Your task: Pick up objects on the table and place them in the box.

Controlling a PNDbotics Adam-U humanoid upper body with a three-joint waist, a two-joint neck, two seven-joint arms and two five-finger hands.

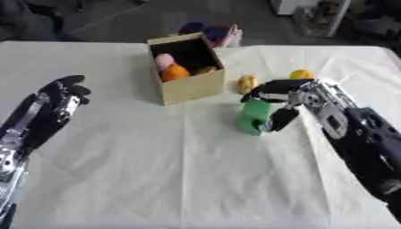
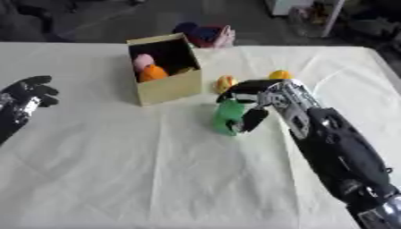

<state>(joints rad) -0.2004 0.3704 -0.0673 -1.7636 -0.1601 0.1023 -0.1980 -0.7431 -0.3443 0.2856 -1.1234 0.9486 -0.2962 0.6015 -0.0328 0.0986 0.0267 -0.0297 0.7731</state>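
Item: green object (image 1: 254, 117), soft-edged and blocky, right of the box (image 1: 188, 87); my right hand (image 1: 286, 96) grasps it. Box: open cardboard, holding a pink piece (image 1: 164, 60) and an orange piece (image 1: 175, 72). My left hand (image 1: 59, 96), left of the box: relaxed, holding nothing.

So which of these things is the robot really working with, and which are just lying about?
Part of the job:
- green blocky object, in right robot hand
- open cardboard box
- yellow object
- orange-yellow round object

Lying about:
- pink and dark blue bundle behind box
- left robot hand, idle
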